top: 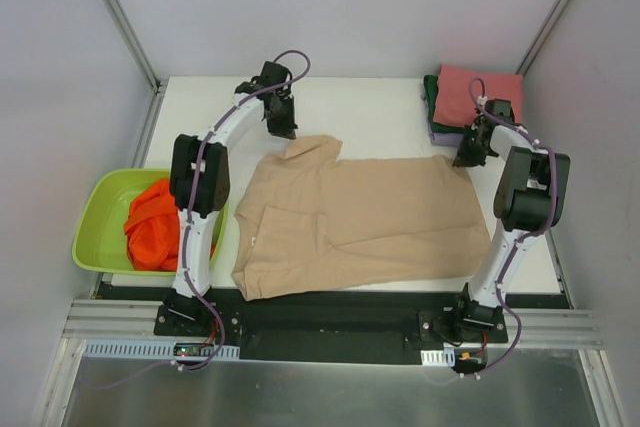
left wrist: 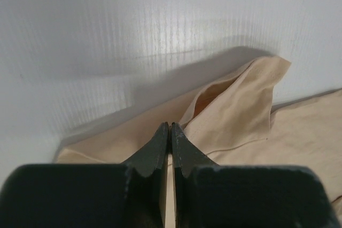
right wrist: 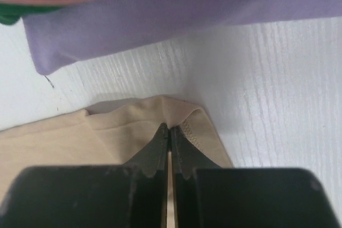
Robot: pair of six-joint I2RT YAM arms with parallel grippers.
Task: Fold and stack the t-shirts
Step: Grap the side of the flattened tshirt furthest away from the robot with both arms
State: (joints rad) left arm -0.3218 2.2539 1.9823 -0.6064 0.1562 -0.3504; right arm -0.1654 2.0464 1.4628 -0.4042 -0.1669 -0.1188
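left gripper: we see it pinched together on the beige t-shirt, at its far-left sleeve | right gripper: clamped on the same shirt's far-right hem corner | shirt lies partly folded across the counter | folded stack: far right (pinkish-red on top) | orange t-shirt: in the basin, left

Beige t-shirt lies partly folded between left end effector and right end effector.

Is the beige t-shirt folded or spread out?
Partly folded: the beige t-shirt lies on the table with its near side folded over, one sleeve sticking out.
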